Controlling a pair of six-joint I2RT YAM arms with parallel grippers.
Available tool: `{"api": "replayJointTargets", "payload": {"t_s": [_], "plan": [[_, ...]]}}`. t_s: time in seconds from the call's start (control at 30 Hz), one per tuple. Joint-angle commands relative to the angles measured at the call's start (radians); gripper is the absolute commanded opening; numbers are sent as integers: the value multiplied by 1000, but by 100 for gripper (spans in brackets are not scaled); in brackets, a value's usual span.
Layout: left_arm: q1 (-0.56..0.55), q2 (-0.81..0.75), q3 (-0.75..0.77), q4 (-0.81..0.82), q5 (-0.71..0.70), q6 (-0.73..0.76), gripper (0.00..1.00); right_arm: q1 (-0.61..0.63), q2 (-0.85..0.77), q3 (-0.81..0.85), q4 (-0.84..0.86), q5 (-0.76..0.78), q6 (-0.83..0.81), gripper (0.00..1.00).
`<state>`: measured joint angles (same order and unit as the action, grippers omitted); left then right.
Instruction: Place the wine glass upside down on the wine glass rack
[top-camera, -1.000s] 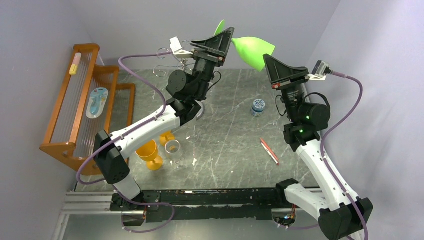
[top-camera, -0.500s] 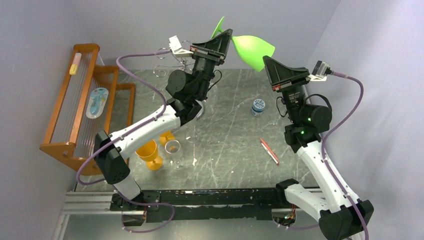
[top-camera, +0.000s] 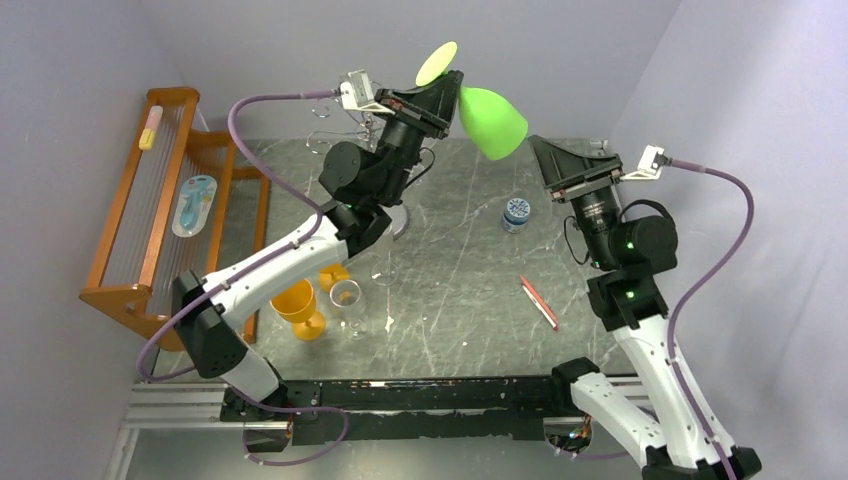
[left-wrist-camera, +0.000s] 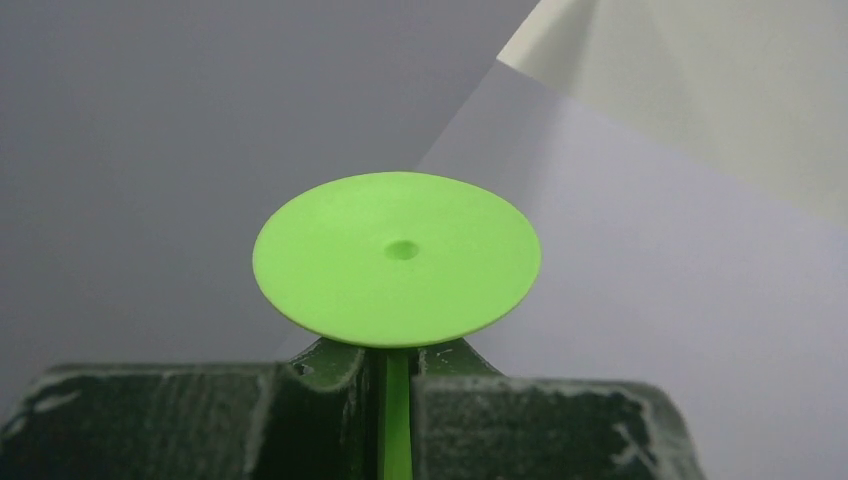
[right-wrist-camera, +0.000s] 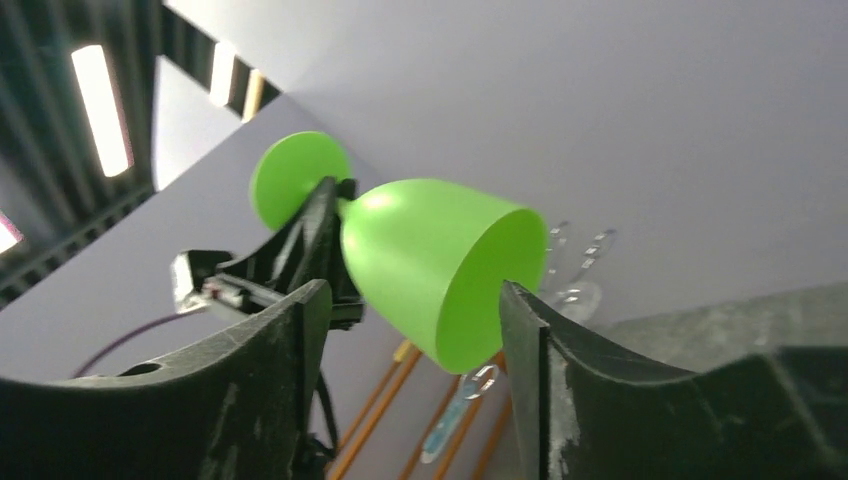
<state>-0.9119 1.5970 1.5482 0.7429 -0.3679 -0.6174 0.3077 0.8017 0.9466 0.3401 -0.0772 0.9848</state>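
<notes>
The bright green wine glass (top-camera: 490, 120) is held high above the back of the table, tilted with its bowl mouth down and to the right. My left gripper (top-camera: 452, 88) is shut on its thin stem just under the round foot (left-wrist-camera: 397, 258). In the left wrist view the stem runs between the jaws of the left gripper (left-wrist-camera: 395, 365). My right gripper (top-camera: 545, 155) is open, just right of the bowl and apart from it. In the right wrist view the bowl (right-wrist-camera: 430, 260) shows between the spread jaws of the right gripper (right-wrist-camera: 415, 288). The chrome wine glass rack (top-camera: 322, 140) stands behind my left arm, mostly hidden.
An orange-brown wooden slatted rack (top-camera: 150, 210) stands at the left with a blue item (top-camera: 193, 205) on it. An orange goblet (top-camera: 300, 308) and two clear glasses (top-camera: 346, 298) stand near my left arm. A blue-lidded jar (top-camera: 516, 213) and a red pen (top-camera: 539, 302) lie mid-table.
My left gripper has shut on the stem. My right gripper has opened, let go of the bowl and moved down a little. The glass has turned somewhat.
</notes>
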Motion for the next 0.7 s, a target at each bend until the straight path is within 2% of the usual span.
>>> {"api": "replayJointTargets", "payload": {"t_s": [0.0, 0.1, 0.3, 0.43, 0.6, 0.67], "plan": [[-5, -83, -42, -85, 147, 310, 5, -2, -53, 57, -267, 123, -110, 70], [-5, -104, -73, -123, 270, 429, 5, -2, -33, 135, -320, 88, -145, 77], [-4, -130, -102, -200, 408, 569, 5, -1, 48, 295, -389, -104, -165, 78], [-4, -143, -126, -238, 450, 654, 5, -2, 85, 342, -393, -223, -95, 75], [-5, -161, -173, -228, 497, 690, 5, -1, 203, 483, -599, -336, -100, 70], [-4, -159, -177, -235, 515, 701, 5, -1, 220, 473, -600, -387, -75, 67]]}}
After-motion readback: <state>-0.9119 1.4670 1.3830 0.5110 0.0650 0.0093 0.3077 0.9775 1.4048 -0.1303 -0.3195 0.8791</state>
